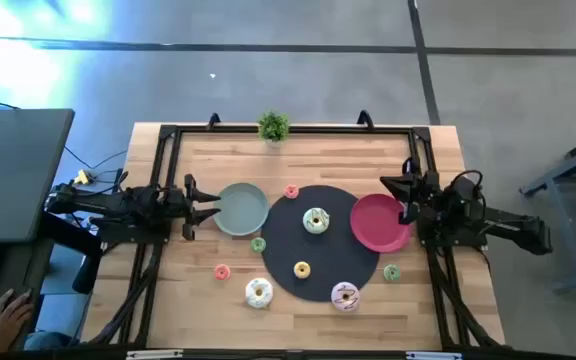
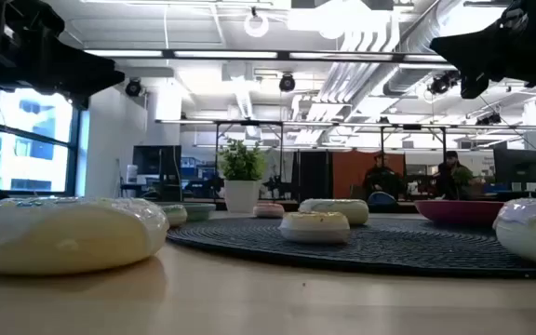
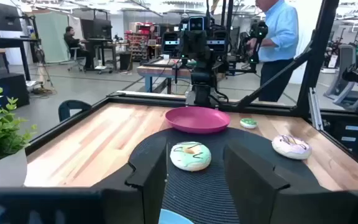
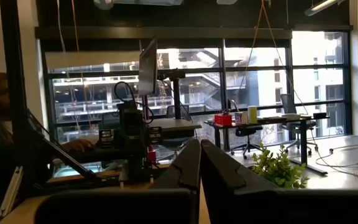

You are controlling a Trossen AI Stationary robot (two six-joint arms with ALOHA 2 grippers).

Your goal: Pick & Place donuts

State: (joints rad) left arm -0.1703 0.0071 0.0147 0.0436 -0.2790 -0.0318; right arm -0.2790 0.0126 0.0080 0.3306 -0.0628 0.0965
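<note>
Nearest, along the front of the pale wood-plank table (image 1: 198, 300), lie two large frosted rings: a cream-white donut (image 1: 258, 293) on bare wood at the left and a pink-white donut (image 1: 345, 296) on the near rim of the black round mat (image 1: 318, 205). A little farther sit a small pink donut (image 1: 221, 271) on the wood, a small yellow donut (image 1: 302, 269) on the woven mat and a small green donut (image 1: 391, 272) off its right side. Another green ring (image 1: 258, 244) lies just left of the mat. At the mat's middle rests the mint-frosted donut (image 1: 315, 220), smooth and glossy. A matte grey-green plate (image 1: 241, 210) lies at the left, a red plate (image 1: 377, 222) at the right. Farther back, a second pink ring (image 1: 290, 191) sits beside the mat's far edge, and a potted plant (image 1: 273, 127) stands at the table's far edge.

The left gripper (image 1: 208, 208) hangs just left of the grey-green plate with its fingers apart, holding nothing. The right gripper (image 1: 405, 200) hangs over the red plate's right rim, fingers pressed together and empty. Beyond lies grey floor; the low view shows an open workshop with white ceiling ducts and large windows.
</note>
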